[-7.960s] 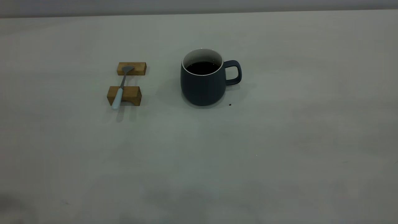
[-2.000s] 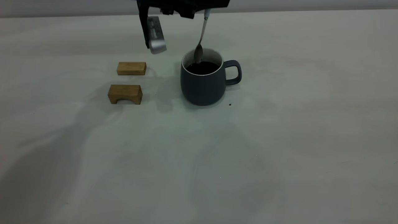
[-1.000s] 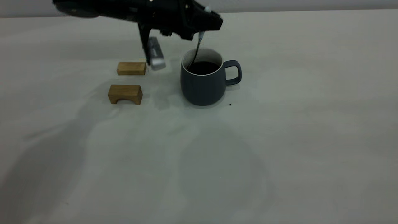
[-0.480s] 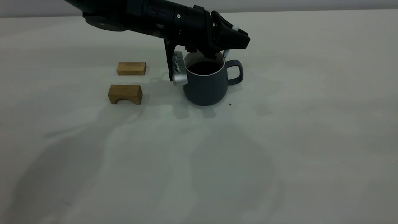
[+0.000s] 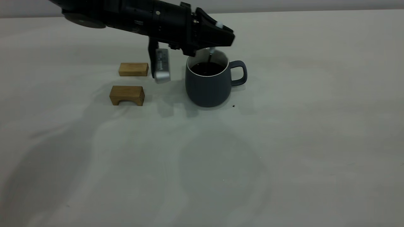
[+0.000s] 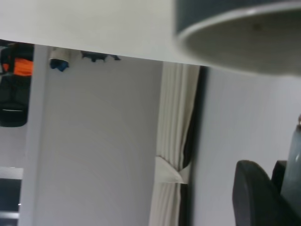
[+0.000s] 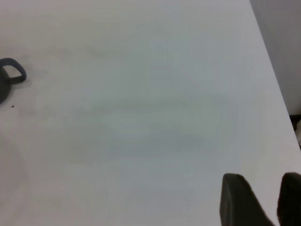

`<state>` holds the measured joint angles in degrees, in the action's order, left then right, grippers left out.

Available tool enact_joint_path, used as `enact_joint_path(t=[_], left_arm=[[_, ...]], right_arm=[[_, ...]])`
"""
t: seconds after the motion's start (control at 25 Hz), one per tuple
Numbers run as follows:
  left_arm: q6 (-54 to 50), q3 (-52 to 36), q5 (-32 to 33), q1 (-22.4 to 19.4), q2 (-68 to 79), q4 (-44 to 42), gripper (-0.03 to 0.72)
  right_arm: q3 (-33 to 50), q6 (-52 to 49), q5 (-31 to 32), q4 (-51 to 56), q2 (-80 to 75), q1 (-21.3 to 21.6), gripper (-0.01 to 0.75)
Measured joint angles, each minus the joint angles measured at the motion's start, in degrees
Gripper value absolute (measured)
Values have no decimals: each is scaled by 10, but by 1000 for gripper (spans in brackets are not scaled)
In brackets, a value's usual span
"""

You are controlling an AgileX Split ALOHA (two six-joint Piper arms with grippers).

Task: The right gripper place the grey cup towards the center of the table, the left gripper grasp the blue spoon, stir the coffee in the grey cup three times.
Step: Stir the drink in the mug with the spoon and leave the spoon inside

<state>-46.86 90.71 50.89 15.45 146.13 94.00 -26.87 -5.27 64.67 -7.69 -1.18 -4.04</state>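
I see left hand (image 5: 217, 34) clamped on spoon (image 5: 210, 56), dipped in cup (image 5: 206, 85) coffee (image 5: 206, 68). Right hand (image 7: 261, 200) fingers apart, well off.

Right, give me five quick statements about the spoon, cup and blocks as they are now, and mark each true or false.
1. The left gripper holds the spoon over the cup. True.
2. The spoon lies across the two wooden blocks. False: both blocks are bare, and the spoon dips into the cup.
3. The cup's handle points toward the blocks. False: it points away from them.
4. The cup holds dark coffee. True.
5. The right gripper grips the cup's handle. False: it is off to the side over bare table.
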Motion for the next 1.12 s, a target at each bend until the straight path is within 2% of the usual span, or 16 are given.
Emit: enact_joint_path(t=[0.2,0.4,0.6,0.92,1.12], left_arm=[[0,6,-11,1,4,43,108],[1,21,-13,24,23,50,108],[1,19,20,35,24,41,108],[1,1,55,-1,24,-8,108],[1,0,41,-16,24,26,108]], right_arm=[[0,0,0,0,0,0,239],[0,0,0,0,0,0,239],[0,0,0,0,0,0,239],[0,0,0,0,0,0,239],[0,0,0,0,0,0,239]])
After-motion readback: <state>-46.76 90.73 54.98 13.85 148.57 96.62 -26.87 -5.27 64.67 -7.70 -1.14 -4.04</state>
